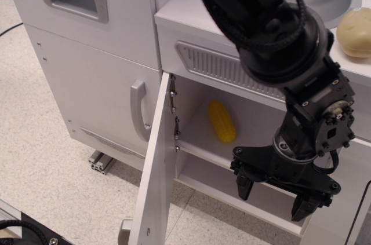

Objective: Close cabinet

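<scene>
Cabinet door point(154, 169) stands swung well out from the front of the unit. It hangs on two hinges point(173, 95) at one side edge of the opening, with its thin edge towards the camera and its free edge low in the frame. Behind it the compartment is open, and a yellow corn cob point(222, 121) lies on the upper shelf point(200, 151), towards the hinge side. The fingers point(244, 187) are spread and hold nothing. They hang in front of the lower part of the opening, near its far side edge and well apart from the door.

As I read it, the step in hand is getting into a position to push, and the present spot is the wrong one. The fingers face the door's inner face and sit in the path it must sweep. A clean close probably means drawing the arm point(272, 30) back out of the opening and passing round the free edge. Contact is best made on the outer face, far from the hinges where leverage is greatest. A steady push that follows the arc should then bring the door flush. The corn looks far enough inside not to block it, though the shelf's front edge is partly hidden.
</scene>
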Motion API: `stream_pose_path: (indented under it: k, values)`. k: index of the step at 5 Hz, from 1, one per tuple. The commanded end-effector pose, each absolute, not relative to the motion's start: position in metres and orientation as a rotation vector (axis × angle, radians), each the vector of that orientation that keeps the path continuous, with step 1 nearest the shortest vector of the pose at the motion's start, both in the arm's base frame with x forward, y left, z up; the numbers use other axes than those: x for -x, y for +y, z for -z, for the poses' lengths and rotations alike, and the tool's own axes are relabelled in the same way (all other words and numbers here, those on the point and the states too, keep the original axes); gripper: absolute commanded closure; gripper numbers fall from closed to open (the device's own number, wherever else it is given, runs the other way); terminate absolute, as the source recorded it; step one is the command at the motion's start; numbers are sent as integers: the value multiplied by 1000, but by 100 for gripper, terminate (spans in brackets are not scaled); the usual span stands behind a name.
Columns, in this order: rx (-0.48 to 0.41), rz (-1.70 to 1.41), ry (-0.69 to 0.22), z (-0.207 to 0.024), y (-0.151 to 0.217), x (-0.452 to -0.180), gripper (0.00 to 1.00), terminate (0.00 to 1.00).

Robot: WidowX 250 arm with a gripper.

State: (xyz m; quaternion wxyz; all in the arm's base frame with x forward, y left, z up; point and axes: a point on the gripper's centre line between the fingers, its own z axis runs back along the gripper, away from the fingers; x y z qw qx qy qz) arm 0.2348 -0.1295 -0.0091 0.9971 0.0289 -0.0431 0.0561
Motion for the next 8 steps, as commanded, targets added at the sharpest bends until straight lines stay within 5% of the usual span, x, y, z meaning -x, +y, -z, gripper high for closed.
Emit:
stream_pose_path:
  k: [1, 4, 6, 8]
  values:
    - [-58, -112, -86, 9, -130, -235, 0, 0]
    - [-69, -214, -143, -65, -64, -225, 0, 0]
    - [-153, -210, -146, -30, 9, -226, 0, 0]
    - [-82, -238, -108, 5, 3, -236, 0, 0]
